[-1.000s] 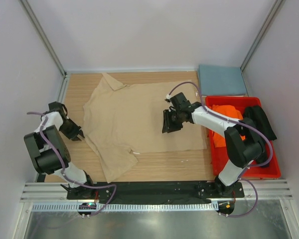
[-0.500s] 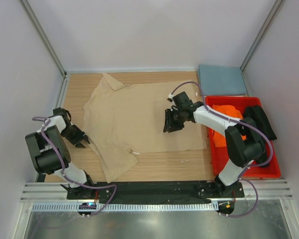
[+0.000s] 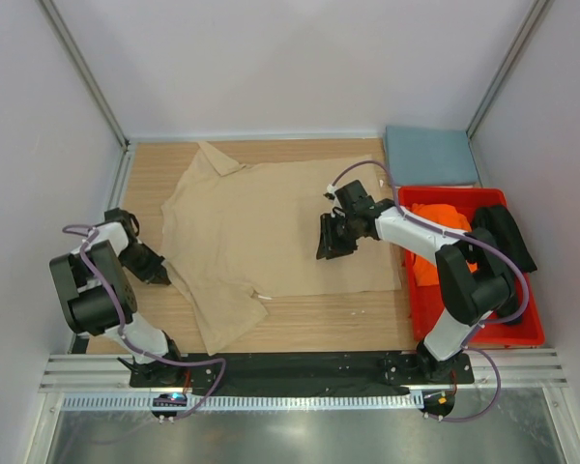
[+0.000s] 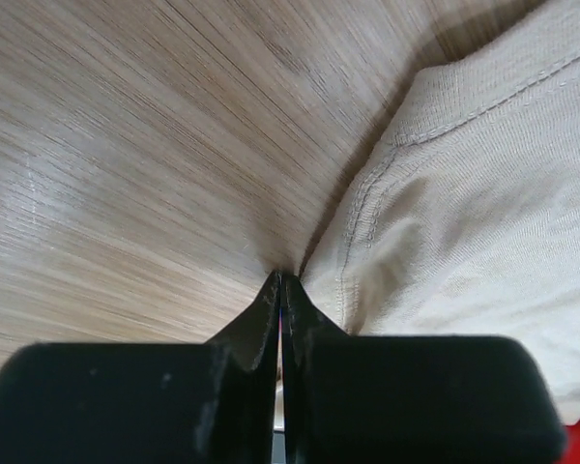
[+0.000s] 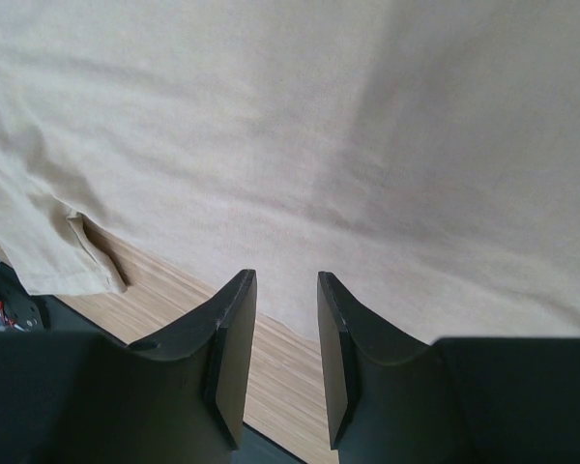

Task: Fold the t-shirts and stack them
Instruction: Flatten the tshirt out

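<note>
Wooden surface [image 3: 309, 324], and the tan t-shirt [image 3: 261, 227] sprawls flat across its middle, one sleeve reaching toward seven o'clock. Up at one o'clock lies a folded blue-grey t-shirt [image 3: 430, 155]. At four o'clock sits the red bin [image 3: 483, 336], just beside the tan hem.

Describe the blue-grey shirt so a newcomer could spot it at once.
Find the red bin on the right side of the wooden table. Just beyond it, in the far right corner, lies the blue-grey shirt, folded flat and square. Its neighbours differ: the tan shirt lies spread open, the orange one sits bunched in the bin.
</note>
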